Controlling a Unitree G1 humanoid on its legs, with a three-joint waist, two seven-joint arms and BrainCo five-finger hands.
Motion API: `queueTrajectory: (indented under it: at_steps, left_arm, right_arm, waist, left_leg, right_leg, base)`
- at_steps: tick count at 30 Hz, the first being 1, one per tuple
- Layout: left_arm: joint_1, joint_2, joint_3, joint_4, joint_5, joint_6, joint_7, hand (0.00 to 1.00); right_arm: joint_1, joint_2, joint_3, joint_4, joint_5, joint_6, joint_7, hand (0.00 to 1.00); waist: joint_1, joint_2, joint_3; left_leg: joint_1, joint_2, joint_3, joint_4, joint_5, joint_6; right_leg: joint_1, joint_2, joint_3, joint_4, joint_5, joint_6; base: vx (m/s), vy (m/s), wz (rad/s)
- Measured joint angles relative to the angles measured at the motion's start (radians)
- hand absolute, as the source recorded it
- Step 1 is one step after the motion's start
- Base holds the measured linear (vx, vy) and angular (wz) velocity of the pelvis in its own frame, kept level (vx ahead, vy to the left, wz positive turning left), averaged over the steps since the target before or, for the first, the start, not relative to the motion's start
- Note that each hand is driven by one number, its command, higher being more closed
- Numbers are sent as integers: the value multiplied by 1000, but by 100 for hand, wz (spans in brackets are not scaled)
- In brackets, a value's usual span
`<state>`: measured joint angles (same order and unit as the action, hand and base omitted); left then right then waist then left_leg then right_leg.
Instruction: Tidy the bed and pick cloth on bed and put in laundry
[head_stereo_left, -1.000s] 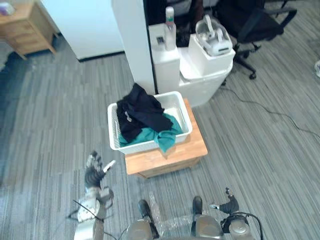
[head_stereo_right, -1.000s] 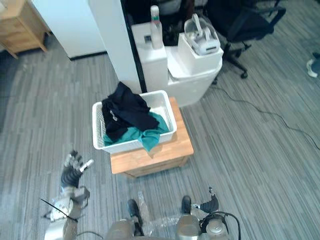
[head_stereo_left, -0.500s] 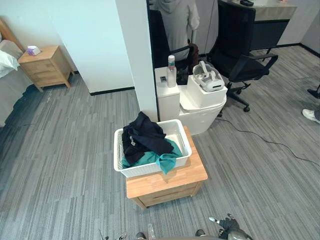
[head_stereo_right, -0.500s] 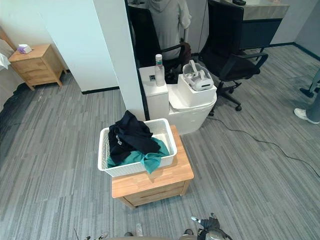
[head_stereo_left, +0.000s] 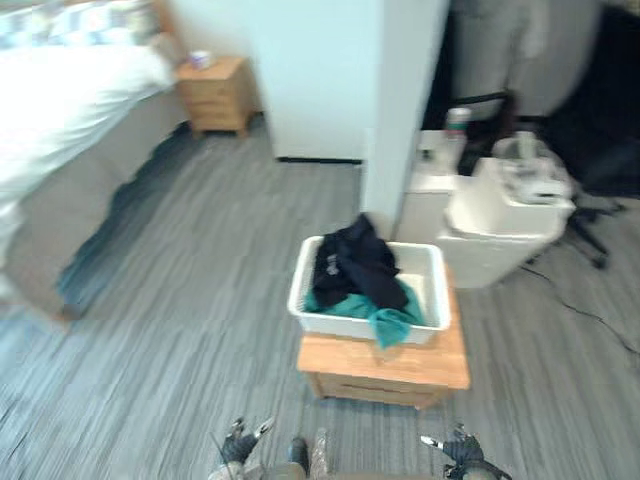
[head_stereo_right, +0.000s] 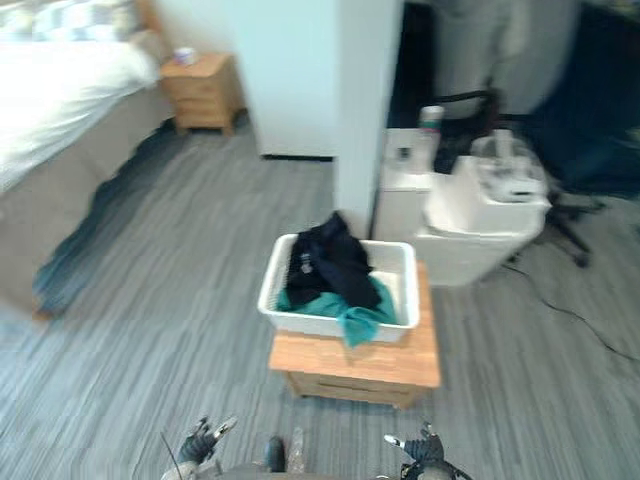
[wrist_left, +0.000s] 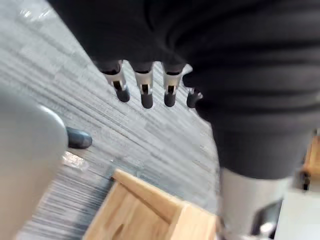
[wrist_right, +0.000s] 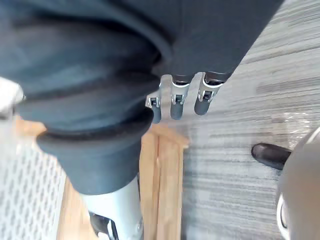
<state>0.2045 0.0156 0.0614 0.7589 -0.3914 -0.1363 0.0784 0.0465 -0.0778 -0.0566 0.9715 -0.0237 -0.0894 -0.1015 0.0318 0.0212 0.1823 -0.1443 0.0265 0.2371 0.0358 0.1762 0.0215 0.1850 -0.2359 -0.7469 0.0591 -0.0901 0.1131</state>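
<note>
A white laundry basket (head_stereo_left: 330, 325) sits at the centre of the eye views on a low wooden stand (head_stereo_left: 385, 365), on grey striped carpet (head_stereo_left: 200, 300). Inside the basket a black cloth (head_stereo_left: 355, 268) is heaped towards the basket's 10 o'clock corner and rises above the rim. A teal cloth (head_stereo_left: 385, 315) lies under it and spills over the front wall at about 5 o'clock. The bed (head_stereo_left: 60, 110), covered in white, lies at 10 o'clock, well apart from the basket. A wooden bedside cabinet (head_stereo_left: 215, 95) stands at 11 o'clock beside the bed's far end. A white pillar (head_stereo_left: 400, 90) rises at 12 o'clock just behind the basket. At 2 o'clock a white unit (head_stereo_left: 500, 230) carries a bottle (head_stereo_left: 457, 125) and something pale that is too blurred to name. The left hand (head_stereo_left: 240, 445) shows low at 7 o'clock and the right hand (head_stereo_left: 455, 450) low at 5 o'clock. Both are clear of the basket and the stand. In the left wrist view the fingers (wrist_left: 145, 90) are straight and spread, holding nothing, over carpet with a corner of the stand near. In the right wrist view the fingers (wrist_right: 177, 97) are likewise straight and empty, above the stand's edge, with the basket's mesh wall alongside.
</note>
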Motion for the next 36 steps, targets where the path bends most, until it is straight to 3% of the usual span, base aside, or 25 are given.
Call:
queueTrajectory:
  at_steps: [1,2,3,4,5,6,7,8,10,13,14,15,16,18,19,20,24,26,30,36]
  left_arm:
    - [7,2,14,16,-8,19,-13,0]
    - [19,-10,5,28,-8,21,-19,0]
    - [14,-22,-15,22,-5,21,-24,0]
    - [-5,-22,-12,21,11,14,-34,0]
    - [-51,-16,4,44,32,14,-30,0]
    - [-62,-20,11,75,62,23,-24,0]
    - [-71,-34,5,95,115,29,-12,0]
    - [-76,-40,-27,107,171,40,-8,0]
    - [-92,-39,-39,121,254,44,-8,0]
    - [-106,-13,-70,168,328,44,-3,0]
    - [-110,-10,-72,178,336,43,-3,0]
    - [-125,4,-99,213,350,44,6,0]
    - [-135,12,-110,229,356,44,12,0]
    - [-162,30,-139,280,360,51,16,0]
    - [-174,42,-145,296,366,52,16,0]
    - [-184,48,-145,296,369,52,17,0]
    - [-174,75,-140,298,404,52,18,0]
    - [-177,88,-137,299,416,53,17,0]
    - [-161,66,-126,300,443,51,17,0]
    - [-159,65,-96,311,442,50,16,0]
  right_arm:
    - [2,5,-2,1,-22,-2,7,0]
    - [2,-24,-5,3,-26,6,11,0]
    - [5,-37,-8,10,-23,11,15,0]
    - [-9,-46,-28,33,-19,14,15,0]
    - [-8,-39,-43,46,-18,18,13,0]
    - [1,-45,-55,47,-15,18,8,0]
    - [-11,-54,-78,69,-16,29,-2,0]
    - [-13,-55,-106,73,-15,31,-10,0]
    - [-12,-42,-144,70,-13,34,-15,0]
    - [-11,-13,-163,63,-8,35,-31,0]
    - [-11,-8,-164,61,-8,35,-30,0]
    - [-8,12,-188,29,13,33,-29,0]
    - [-7,20,-203,19,27,29,-29,0]
    - [-3,38,-223,0,57,27,-31,0]
    - [14,40,-238,-3,69,27,-31,0]
    - [31,45,-249,-5,75,26,-30,0]
    - [38,55,-252,7,106,27,-29,0]
    - [34,64,-249,26,109,28,-28,0]
    - [31,31,-220,45,109,29,-28,0]
    - [52,27,-197,66,108,30,-28,0]
  waist:
    - [-2,3,3]
    - [-4,51,6]
    - [-12,62,7]
    - [-49,65,8]
    - [-88,22,17]
    - [-91,32,13]
    - [-84,40,10]
    - [-84,53,9]
    - [-78,56,13]
    - [-71,39,7]
    - [-72,39,6]
    - [-87,43,5]
    - [-103,43,6]
    - [-130,36,16]
    - [-128,26,18]
    - [-125,8,19]
    - [-123,-16,21]
    - [-109,-57,9]
    - [-106,-18,-2]
    - [-110,-27,-7]
  left_leg:
    - [-2,66,276,278,-207,93]
    - [13,122,433,399,-259,127]
    - [12,120,469,405,-244,151]
    - [19,50,362,258,-176,88]
    - [56,1,349,228,-232,117]
    - [81,51,430,300,-304,128]
    - [151,109,511,292,-353,23]
    - [208,102,503,169,-343,-31]
    - [243,36,464,58,-291,-5]
    - [281,-9,439,13,-284,-3]
    - [278,-16,432,5,-284,-2]
    - [264,-31,372,-17,-278,12]
    - [257,-30,344,-18,-270,26]
    - [248,-28,270,-19,-251,55]
    - [247,-37,224,-18,-241,64]
    - [244,-49,172,-14,-235,70]
    - [241,-68,83,-31,-213,43]
    - [271,-96,92,-103,-175,19]
    - [283,-44,152,-140,-148,-5]
    - [305,-13,176,-139,-141,-6]
  right_leg:
    - [12,-40,-50,82,-18,-1]
    - [17,-47,-106,216,-40,-40]
    - [6,-53,-97,262,-83,-85]
    - [-8,22,-89,206,-148,-94]
    - [-4,54,-122,90,-81,-81]
    - [4,51,-194,101,-69,-69]
    - [5,29,-247,152,-75,-72]
    - [5,12,-290,186,-78,-68]
    - [31,-20,-336,204,-75,-70]
    - [34,-96,-338,313,-74,-71]
    - [21,-114,-303,351,-73,-74]
    - [-89,-127,-56,463,-70,-118]
    - [-112,-97,52,464,-87,-110]
    - [-131,-18,300,439,-132,-53]
    - [-131,26,435,425,-147,-32]
    - [-126,34,492,415,-147,-32]
    - [-124,55,580,304,-127,-26]
    - [-136,46,612,193,-69,-2]
    - [-135,115,655,98,-23,-26]
    - [-101,151,674,47,5,-44]
  base:
    - [-21,102,116]
    - [1,111,146]
    - [-113,71,228]
    - [-203,49,314]
    - [-215,-30,327]
    - [-174,15,270]
    - [-100,119,184]
    - [-70,164,149]
    - [-66,197,92]
    - [-58,136,34]
    - [-58,189,25]
    - [-24,115,47]
    - [-14,78,78]
    - [30,-54,121]
    - [39,-107,167]
    - [27,-93,143]
    - [-25,-78,84]
    - [-77,-129,1]
    - [-12,-131,-45]
    - [38,-92,-20]
